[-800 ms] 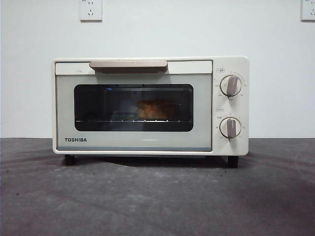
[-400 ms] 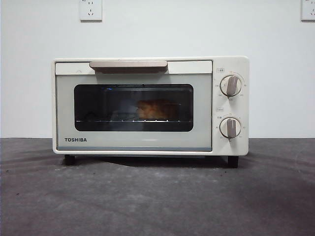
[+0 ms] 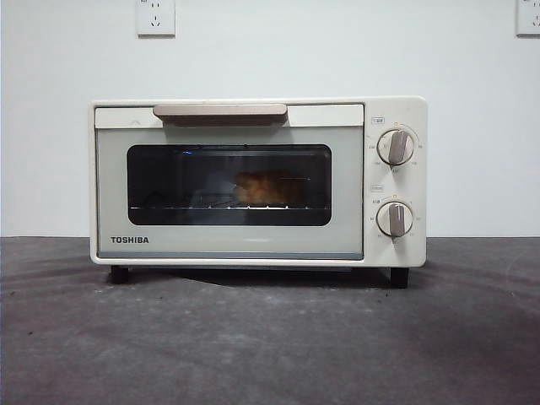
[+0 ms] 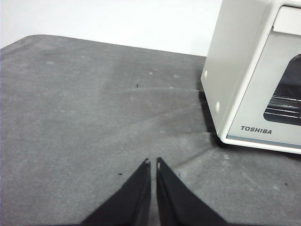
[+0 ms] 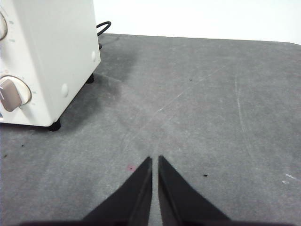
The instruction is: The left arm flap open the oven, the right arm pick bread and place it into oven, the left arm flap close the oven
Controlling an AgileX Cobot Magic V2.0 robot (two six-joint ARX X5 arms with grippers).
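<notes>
With the oven (image 3: 257,181) door shut, we see the bread (image 3: 268,188) on its rack, while our left gripper (image 4: 151,163) and right gripper (image 5: 154,160) hover beside it over the table (image 3: 270,337), jaws nearly together and empty.

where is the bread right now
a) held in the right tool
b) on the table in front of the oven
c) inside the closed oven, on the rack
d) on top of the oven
c: the front view shows the bread behind the dark glass of the oven, sitting on the wire rack with the door shut.
</notes>
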